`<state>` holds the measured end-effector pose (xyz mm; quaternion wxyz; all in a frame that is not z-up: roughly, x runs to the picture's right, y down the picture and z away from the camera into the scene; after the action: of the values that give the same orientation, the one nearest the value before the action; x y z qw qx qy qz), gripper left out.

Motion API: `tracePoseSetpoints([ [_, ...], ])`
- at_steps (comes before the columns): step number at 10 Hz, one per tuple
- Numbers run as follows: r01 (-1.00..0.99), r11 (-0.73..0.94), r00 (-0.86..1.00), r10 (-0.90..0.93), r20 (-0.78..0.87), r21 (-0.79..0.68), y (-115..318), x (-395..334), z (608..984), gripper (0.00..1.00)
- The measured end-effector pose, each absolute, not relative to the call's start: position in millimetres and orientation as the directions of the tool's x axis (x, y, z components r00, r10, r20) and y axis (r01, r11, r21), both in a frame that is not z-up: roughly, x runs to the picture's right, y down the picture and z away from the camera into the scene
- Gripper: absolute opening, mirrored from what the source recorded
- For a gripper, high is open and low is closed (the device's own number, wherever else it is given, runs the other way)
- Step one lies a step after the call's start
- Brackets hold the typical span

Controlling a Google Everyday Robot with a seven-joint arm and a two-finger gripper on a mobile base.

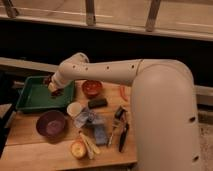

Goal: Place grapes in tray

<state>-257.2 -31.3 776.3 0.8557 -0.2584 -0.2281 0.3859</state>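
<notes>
Gripper (54, 89) sits left of centre in the frame, at the end of the white arm (100, 70) reaching in from the right. It is over the right-hand end of the tray (30, 97), nearer the far rim than the near one. The claw is clenched, and a dark reddish cluster at its tip reads as the grapes (56, 92); at this distance the bunch and the fingers merge, so the grasp is probable rather than certain. Whether the bunch touches the tray floor or hangs above it cannot be told.

Other items on the wooden table (30, 150): purple bowl (50, 123) at lower left, red-brown bowl (92, 88) just right of the tray, white cup (75, 109) below the tray's right corner, a dark block (97, 103), a blue cloth-like item (95, 125), and dark utensils (120, 129) at centre right.

Handling assessment: the bunch is light, soft and irregular. Individual berries bruise or detach under a hard pinch, and their skins are smooth and apt to slip. The sounder hold is across the middle of the cluster or at the stem, with moderate force. It will sag and may swing if lifted.

Status: the bunch is already above the tray; releasing low, to avoid rolling or bouncing berries, appears to be what remains.
</notes>
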Motion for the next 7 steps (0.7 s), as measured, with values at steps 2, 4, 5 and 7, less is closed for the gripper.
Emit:
tracePoseSetpoints([
  [2,-0.553,0.562,0.586,0.787,0.192,-0.615,-40.2,-259.8,787.0,0.0],
  [4,-0.556,0.545,0.582,0.794,0.173,-0.628,-36.7,-270.0,805.4,0.0],
  [5,-0.56,0.532,0.58,0.799,0.158,-0.635,-31.6,-273.0,820.5,0.0],
  [7,-0.551,0.512,0.583,0.801,0.135,-0.658,-22.6,-295.0,847.2,0.0],
])
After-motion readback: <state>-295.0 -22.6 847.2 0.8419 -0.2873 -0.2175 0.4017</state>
